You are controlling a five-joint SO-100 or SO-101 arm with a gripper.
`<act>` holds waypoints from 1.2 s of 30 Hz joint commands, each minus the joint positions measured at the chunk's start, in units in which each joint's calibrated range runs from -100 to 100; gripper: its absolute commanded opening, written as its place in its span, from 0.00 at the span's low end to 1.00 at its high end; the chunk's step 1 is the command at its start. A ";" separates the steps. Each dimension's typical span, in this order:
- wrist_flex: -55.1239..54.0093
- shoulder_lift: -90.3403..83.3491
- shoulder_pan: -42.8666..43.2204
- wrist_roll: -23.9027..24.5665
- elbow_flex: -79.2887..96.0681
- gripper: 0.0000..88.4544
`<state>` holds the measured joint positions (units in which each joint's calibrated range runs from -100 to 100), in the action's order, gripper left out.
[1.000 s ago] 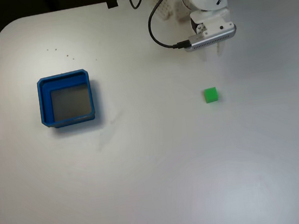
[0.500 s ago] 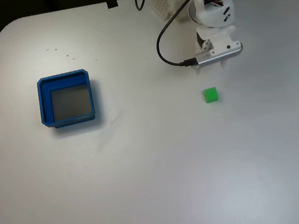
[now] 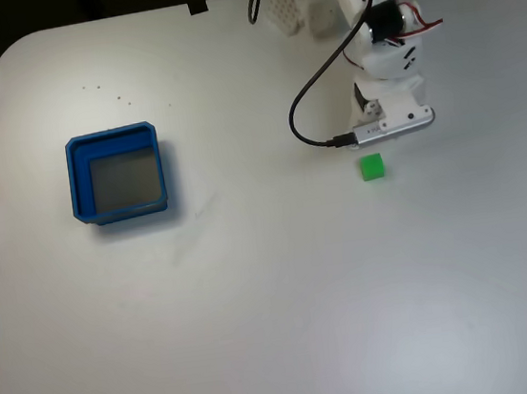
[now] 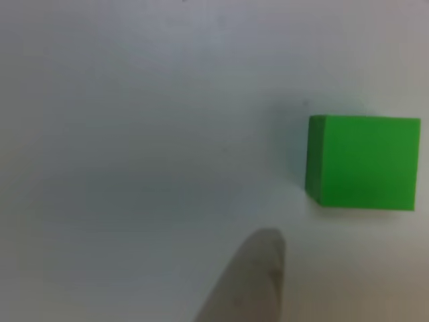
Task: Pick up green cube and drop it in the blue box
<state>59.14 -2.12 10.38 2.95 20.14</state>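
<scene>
White table [image 3: 276, 301]: green cube [image 3: 370, 167] (edges table-square), flat.

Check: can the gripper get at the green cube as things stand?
Probably yes. The green cube sits alone on bare table, just below the arm's head in the fixed view, nothing between. A fingertip shows near it in the other view.

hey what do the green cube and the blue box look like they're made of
The green cube looks like matte plastic, possibly foam: flat, even colour, crisp edges, no glare. The blue box looks like moulded plastic: thick uniform blue walls, duller grey floor. Neither can be confirmed by sight alone.
</scene>
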 commanded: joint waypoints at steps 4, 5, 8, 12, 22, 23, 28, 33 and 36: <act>-0.67 6.01 0.17 0.05 -6.32 0.34; -0.67 7.01 0.17 0.05 -6.86 0.34; -0.76 9.94 0.17 0.05 -8.94 0.34; -0.76 13.53 -0.05 0.05 -11.29 0.34; -0.76 18.21 -0.20 0.00 -14.63 0.34; -0.76 18.29 -0.20 0.00 -14.81 0.34; -0.84 18.29 -0.20 0.00 -15.08 0.34; -0.92 18.29 -0.27 0.00 -15.08 0.34; -0.92 18.29 -0.27 0.00 -15.17 0.34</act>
<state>58.89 16.60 10.38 2.95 8.95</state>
